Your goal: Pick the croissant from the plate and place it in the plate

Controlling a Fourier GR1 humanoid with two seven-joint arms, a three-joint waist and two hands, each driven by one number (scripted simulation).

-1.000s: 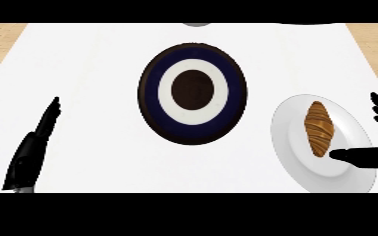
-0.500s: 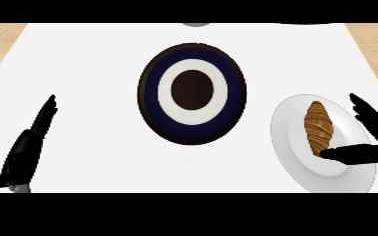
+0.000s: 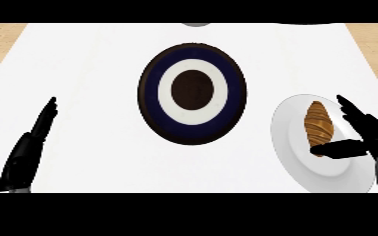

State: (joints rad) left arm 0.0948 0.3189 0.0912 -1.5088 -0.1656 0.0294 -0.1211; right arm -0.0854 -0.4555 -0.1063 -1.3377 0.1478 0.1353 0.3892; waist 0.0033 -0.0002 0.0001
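Observation:
A brown croissant point(image 3: 318, 125) lies on a white plate point(image 3: 295, 152) at the right of the counter. My right hand point(image 3: 357, 135) is over that plate's right side, open, with straight fingers beside the croissant's right and the thumb at its near end. A second plate point(image 3: 161, 105), dark blue with a white ring and a brown middle, sits in the centre with nothing on it. My left hand point(image 3: 29, 147) rests open at the left edge, fingers pointing up.
A small grey object point(image 3: 195, 24) shows partly at the counter's far edge. Tan strips of floor or wood point(image 3: 13, 34) flank the white counter at the far corners.
My right hand has moved left and farther over the white plate, its fingers now alongside the croissant. The left hand has stayed nearly in place.

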